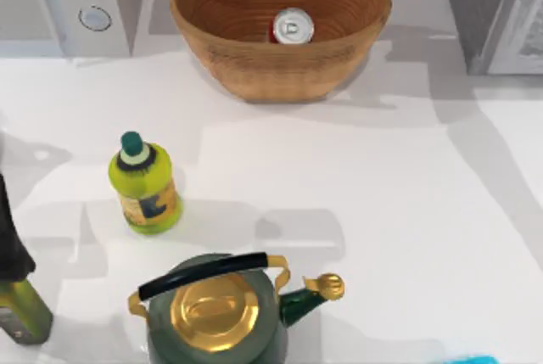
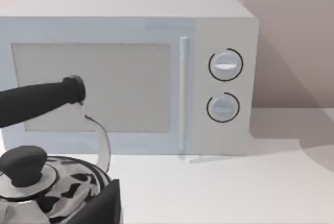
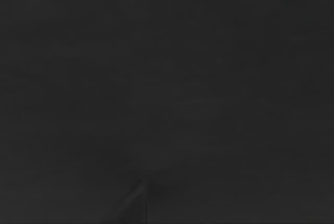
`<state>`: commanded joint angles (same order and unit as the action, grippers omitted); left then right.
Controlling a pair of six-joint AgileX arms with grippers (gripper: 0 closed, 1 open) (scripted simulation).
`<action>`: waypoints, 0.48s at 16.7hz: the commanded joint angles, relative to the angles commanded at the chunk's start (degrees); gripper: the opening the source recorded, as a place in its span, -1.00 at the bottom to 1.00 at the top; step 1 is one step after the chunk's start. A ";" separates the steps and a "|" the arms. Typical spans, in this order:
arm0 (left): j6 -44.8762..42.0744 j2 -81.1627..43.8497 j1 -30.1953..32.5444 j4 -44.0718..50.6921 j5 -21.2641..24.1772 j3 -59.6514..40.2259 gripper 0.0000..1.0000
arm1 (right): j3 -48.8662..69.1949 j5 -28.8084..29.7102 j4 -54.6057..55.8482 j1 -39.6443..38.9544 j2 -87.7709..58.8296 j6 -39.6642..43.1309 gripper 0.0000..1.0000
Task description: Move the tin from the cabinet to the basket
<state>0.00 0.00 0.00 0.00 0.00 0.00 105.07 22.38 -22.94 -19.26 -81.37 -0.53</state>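
Though pincerless, tin (image 1: 293,27) inside basket (image 1: 254,67)

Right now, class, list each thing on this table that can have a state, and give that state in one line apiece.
tin: upright inside the basket, pull-tab top unopened.
basket: upright at the table's back, holding the tin.
cabinet: at the back right; door state cannot be told.
microwave: door shut.
yellow-green bottle: standing, dark green cap on.
green kettle: upright, gold lid on.
patterned kettle: upright, lid on.
Right wrist view: dark.
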 joint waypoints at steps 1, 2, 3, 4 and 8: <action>0.00 0.00 0.00 0.00 0.00 0.00 1.00 | 0.03 -0.04 0.03 0.04 -0.04 0.00 1.00; 0.00 0.00 0.00 0.00 0.00 0.00 1.00 | 0.03 -0.04 0.03 0.04 -0.04 0.00 1.00; 0.00 0.00 0.00 0.00 0.00 0.00 1.00 | -0.41 0.22 -0.06 -0.43 1.15 0.11 1.00; 0.00 0.00 0.00 0.00 0.00 0.00 1.00 | -0.41 0.22 -0.06 -0.43 1.15 0.11 1.00; 0.00 0.00 0.00 0.00 0.00 0.00 1.00 | -5.52 -0.88 1.17 0.59 5.24 0.14 1.00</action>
<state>0.00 0.00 0.00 0.00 0.00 0.00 99.54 21.50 -21.77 -18.67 -76.13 -0.39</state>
